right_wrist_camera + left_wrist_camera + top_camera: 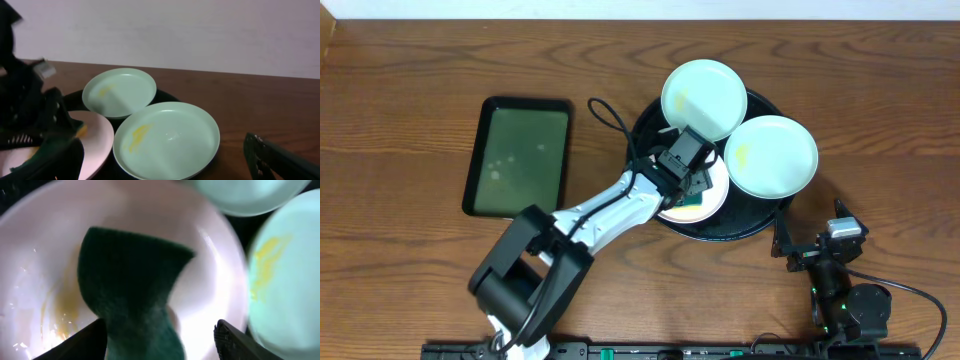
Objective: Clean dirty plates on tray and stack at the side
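wooden table (pixel 420 60), tray (pixel 748 226) holding three plates (pixel 705 98), sponge (pixel 130 280)

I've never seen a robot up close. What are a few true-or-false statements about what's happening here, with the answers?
1. The left gripper is open over a green sponge on the white plate. True.
2. All the plates are spotless. False: the upper green plate and the right green plate both carry yellow smears.
3. The right gripper grips a plate. False: it is open and empty, over the table beside the round black tray.
4. All three plates sit on the round black tray. True.
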You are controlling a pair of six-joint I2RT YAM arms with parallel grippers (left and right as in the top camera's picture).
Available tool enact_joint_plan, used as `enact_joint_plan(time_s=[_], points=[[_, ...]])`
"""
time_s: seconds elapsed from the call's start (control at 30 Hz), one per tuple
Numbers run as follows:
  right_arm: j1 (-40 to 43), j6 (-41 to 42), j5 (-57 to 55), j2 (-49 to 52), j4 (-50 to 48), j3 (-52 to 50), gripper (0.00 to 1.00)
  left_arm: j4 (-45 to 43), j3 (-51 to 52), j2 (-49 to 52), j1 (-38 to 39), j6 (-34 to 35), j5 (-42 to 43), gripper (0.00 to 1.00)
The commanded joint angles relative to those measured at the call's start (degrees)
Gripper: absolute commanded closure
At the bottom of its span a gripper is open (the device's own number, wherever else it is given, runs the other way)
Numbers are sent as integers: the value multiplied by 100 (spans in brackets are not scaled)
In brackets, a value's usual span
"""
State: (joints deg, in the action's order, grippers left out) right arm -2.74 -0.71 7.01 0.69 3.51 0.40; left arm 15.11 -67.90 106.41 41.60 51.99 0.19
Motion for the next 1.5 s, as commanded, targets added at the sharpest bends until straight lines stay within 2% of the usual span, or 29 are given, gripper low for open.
enact_joint_plan(time_s=[0.0,0.1,0.33,0.47,0.53,0.67,0.77,0.9,1.0,1.1,1.2,1.33,1.47], points=[[55,-63,-11,-24,17,-9,1,-22,26,-728,-129,-232,-87,30],[55,-63,-11,-24,17,-9,1,57,26,-1296,-332,-621,-87,24],[55,-63,-11,-24,17,-9,1,1029,28,-2741,-1189,-1891,-90,24],[55,-131,-136,-26,-131,-9,1,1626,28,-3263,-1773,-1941,-90,23],[50,122,168,-26,-555,-9,1,1840,28,-3381,-2000,-1941,-90,23],[39,1567,2170,-26,-1091,-9,1,2210,28,-3436,-2396,-1941,-90,23],[42,2170,2673,-26,-2249,-9,1,2358,28,-3416,-2562,-1939,-87,23],[42,2319,2575,-24,-4463,61,1,2382,28,-3416,-2612,-1939,-90,23],[42,2306,1840,-17,-4717,527,1,2385,28,-3416,-2612,-1941,-87,23],[46,1523,1683,157,-3670,1513,1,2387,28,-3416,-2612,-1941,-87,23],[46,564,1681,809,-1394,3067,1,2387,28,-3416,-2612,-1939,-87,23],[46,-170,1681,2269,1486,5141,1,2387,28,-3416,-2612,-1941,-87,23],[46,-326,2052,3873,3626,7003,1,2387,28,-3416,-2612,-1939,-87,23]])
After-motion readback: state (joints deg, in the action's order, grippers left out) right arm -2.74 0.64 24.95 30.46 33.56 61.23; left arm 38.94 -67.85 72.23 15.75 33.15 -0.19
